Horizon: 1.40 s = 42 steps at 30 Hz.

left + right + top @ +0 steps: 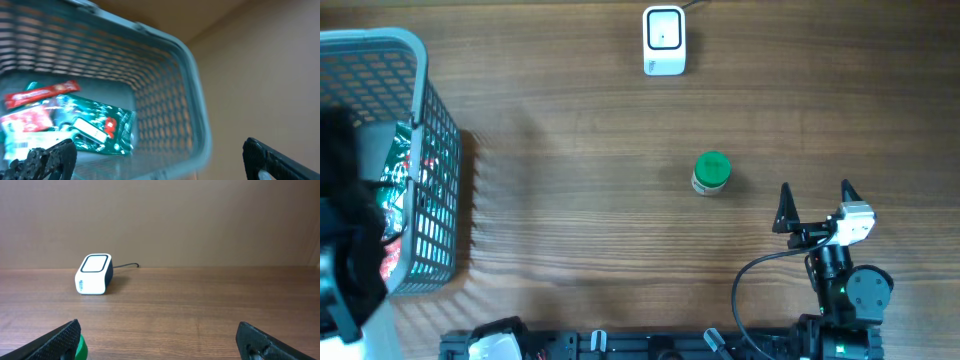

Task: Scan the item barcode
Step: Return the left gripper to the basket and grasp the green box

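Observation:
A white barcode scanner point(664, 40) with a dark window stands at the far middle of the table; the right wrist view shows the scanner point(93, 274) ahead to the left. A small jar with a green lid point(711, 172) stands upright mid-table. My right gripper point(816, 190) is open, well above the table, just right of the jar and apart from it; the green lid point(80, 348) shows beside its left finger. My left arm point(345, 230) hangs over the grey basket point(420, 120). The left gripper point(160, 162) is open above the green and red packets point(95, 125) lying inside.
The mesh basket point(192, 100) fills the table's left edge, with its rim and wall right under the left gripper. The scanner's cable point(127, 265) runs off toward the back. Bare wooden tabletop point(570, 200) lies between the basket and the jar.

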Each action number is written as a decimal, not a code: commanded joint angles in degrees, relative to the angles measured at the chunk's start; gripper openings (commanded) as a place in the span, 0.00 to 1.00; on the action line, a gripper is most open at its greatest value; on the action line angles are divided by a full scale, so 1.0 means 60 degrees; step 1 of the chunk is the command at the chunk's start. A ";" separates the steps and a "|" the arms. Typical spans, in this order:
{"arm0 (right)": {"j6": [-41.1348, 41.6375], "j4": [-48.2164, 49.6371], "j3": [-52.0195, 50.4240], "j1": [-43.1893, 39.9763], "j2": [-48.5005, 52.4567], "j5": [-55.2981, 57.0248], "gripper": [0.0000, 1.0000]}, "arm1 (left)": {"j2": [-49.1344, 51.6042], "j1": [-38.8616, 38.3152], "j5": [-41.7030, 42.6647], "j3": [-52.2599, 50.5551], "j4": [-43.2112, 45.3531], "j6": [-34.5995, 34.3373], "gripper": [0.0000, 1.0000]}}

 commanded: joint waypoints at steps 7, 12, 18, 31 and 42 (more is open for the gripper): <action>-0.0076 0.0033 -0.0011 0.0033 -0.0051 0.0193 1.00 | 0.3257 0.4951 0.5570 0.0076 -0.1053 -0.2936 1.00; -0.0076 0.0033 -0.0011 0.0033 -0.0051 0.0193 1.00 | 0.4754 0.4860 0.5574 0.0073 -0.1056 -0.4422 1.00; -0.0076 0.0033 -0.0011 0.0033 -0.0051 0.0193 1.00 | 0.6331 0.4488 0.5577 0.0073 -0.1056 -0.6124 1.00; -0.0080 0.0033 -0.0011 0.0033 -0.0051 0.0193 1.00 | 0.8874 0.3625 0.5446 0.0062 -0.0353 -0.6324 1.00; -0.0076 0.0033 -0.0011 0.0033 -0.0051 0.0193 1.00 | 0.9938 0.3366 0.5355 0.0047 -0.0051 -0.6251 0.88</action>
